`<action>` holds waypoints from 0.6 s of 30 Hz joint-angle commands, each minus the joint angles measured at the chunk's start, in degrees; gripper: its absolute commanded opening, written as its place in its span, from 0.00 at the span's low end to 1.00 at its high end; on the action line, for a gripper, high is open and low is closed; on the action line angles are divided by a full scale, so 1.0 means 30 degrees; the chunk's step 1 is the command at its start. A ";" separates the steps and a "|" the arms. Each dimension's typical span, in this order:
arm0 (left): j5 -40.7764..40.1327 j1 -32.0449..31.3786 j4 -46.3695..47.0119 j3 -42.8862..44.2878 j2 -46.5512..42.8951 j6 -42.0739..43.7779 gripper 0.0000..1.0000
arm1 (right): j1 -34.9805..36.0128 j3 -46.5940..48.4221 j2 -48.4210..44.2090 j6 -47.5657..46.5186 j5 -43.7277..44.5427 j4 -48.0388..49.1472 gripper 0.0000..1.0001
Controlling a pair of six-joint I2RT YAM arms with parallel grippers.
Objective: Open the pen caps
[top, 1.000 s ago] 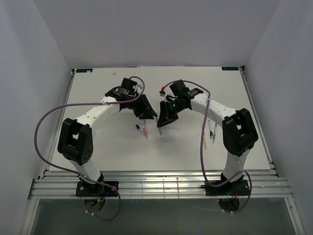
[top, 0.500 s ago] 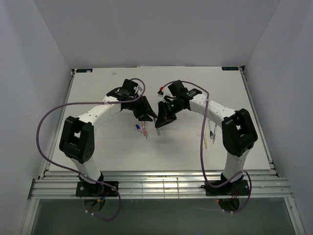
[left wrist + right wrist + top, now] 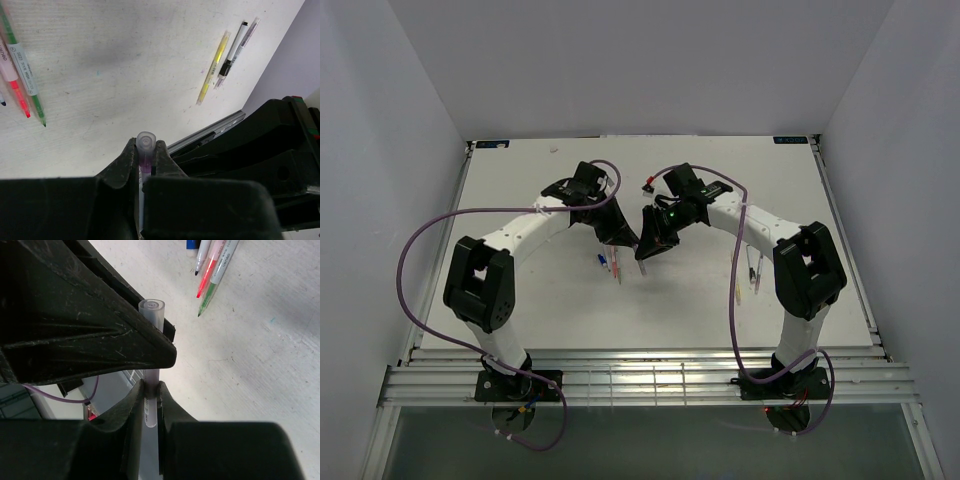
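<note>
Left wrist view: my left claw [image 3: 146, 154] pinches the translucent purple-tinted plastic pen cap [image 3: 146, 141], my right claw [image 3: 150, 387] clamps its pale thin barrel [image 3: 151, 412]; next, likely a straight pull apart.

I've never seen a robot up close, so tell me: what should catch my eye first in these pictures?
The white left arm and right arm curve inward and meet over the middle of the table, where the left claw and right claw both pinch one thin pale pen. Loose coloured pens lie on the table close by, and more pens lie beside the right arm.
</note>
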 commanded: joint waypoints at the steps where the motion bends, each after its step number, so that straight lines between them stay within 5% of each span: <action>1: -0.0672 -0.0087 -0.0413 0.0962 0.0105 0.0363 0.06 | 0.0147 0.0061 -0.0067 -0.0060 -0.0504 0.0452 0.08; 18: -0.6324 0.1228 -0.5658 0.7203 0.3153 0.1713 0.00 | 0.2022 -0.0086 0.0109 -0.3372 0.5588 -0.4058 0.08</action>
